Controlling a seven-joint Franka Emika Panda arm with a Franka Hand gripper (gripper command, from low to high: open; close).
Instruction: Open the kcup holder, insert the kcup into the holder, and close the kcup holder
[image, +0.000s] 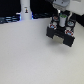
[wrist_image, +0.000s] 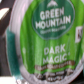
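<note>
Right, the largest thing on my screen is the white table, bare across most of the exterior view. On it at about two o'clock from the picture's middle sits the kcup holder, a dark boxy unit whose front seems pulled forward toward me, with colourful pods showing in its slots; I judge the drawer to be open, though the picture is too soft to be sure. A white upright post stands at about eleven o'clock, well apart from the holder.

The arm comes in from one o'clock, and the gripper hangs directly above the holder. I cannot tell from that view how the fingers stand.

The wrist view is filled by the kcup, its green lid reading "Green Mountain Dark Magic", very close to the camera. That closeness suggests to me the fingers are pinching it, but no finger is plainly visible, so I won't claim it.

My reading: opening looks done, insertion is in hand, and closing the holder is left.
</note>
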